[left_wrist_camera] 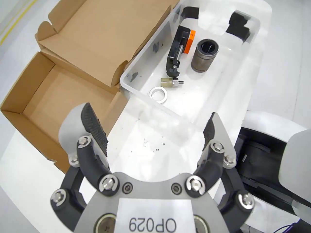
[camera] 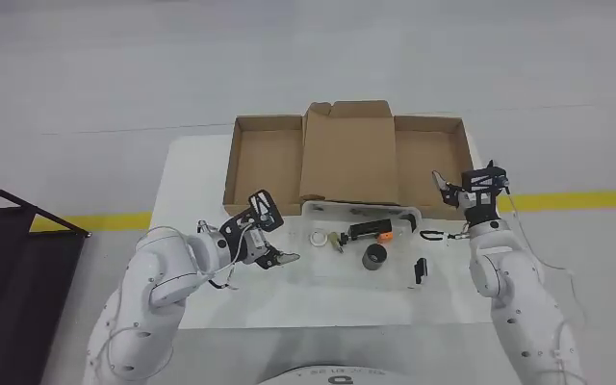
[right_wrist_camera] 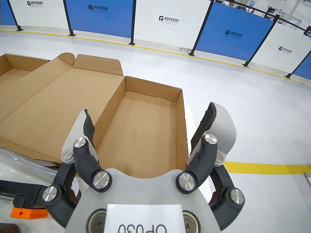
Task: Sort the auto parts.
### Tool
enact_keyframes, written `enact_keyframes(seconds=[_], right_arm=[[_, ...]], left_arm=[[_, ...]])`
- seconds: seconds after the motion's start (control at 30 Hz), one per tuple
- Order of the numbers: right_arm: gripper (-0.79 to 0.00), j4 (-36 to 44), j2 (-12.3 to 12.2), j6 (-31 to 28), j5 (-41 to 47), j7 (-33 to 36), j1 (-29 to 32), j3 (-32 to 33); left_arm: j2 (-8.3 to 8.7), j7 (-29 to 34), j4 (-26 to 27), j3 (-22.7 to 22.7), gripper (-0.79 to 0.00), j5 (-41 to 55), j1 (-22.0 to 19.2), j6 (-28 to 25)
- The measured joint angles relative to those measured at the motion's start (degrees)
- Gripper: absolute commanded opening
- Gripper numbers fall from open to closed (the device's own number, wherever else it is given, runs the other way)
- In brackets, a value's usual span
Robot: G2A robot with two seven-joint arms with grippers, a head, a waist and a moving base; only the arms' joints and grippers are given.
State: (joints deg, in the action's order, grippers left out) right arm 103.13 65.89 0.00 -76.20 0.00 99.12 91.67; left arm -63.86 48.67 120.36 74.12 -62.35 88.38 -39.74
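A clear tray (camera: 358,204) on the white table holds several parts: a white ring (left_wrist_camera: 158,95), a small threaded fitting (left_wrist_camera: 171,82), a black clamp with an orange block (left_wrist_camera: 178,49), a dark cylindrical bearing (left_wrist_camera: 204,55) and black pieces (left_wrist_camera: 239,26) at the far end. Behind the tray lies an open cardboard box (camera: 348,144) with flat brown compartments. My left gripper (left_wrist_camera: 150,120) hovers open just off the tray's ring end, nothing between its fingers. Open and holding nothing, my right gripper (right_wrist_camera: 149,116) hangs over the near wall of the box's right compartment (right_wrist_camera: 143,127).
A black cable loop hangs beside the tray's right end, close under the right arm. Bare table (camera: 192,183) stretches left of the box. A black frame (camera: 29,217) stands on the floor beyond the table's left edge.
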Motion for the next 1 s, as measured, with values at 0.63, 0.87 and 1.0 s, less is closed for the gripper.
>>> enact_keyframes(seconds=[0.63,0.87,1.0], right_arm=[[0.0,0.0,0.0,0.0,0.0,0.0,0.0,0.0],[0.0,0.0,0.0,0.0,0.0,0.0,0.0,0.0],[0.0,0.0,0.0,0.0,0.0,0.0,0.0,0.0]], left_arm=[[-8.72,23.11,-25.24,-36.05,0.0,6.05,-34.74,18.17],[-12.3,22.22,-33.78,-44.24,0.0,4.64,-39.19,20.99],[-13.71,21.41,-35.87,-46.99,-0.006,3.79,-40.79,19.58]])
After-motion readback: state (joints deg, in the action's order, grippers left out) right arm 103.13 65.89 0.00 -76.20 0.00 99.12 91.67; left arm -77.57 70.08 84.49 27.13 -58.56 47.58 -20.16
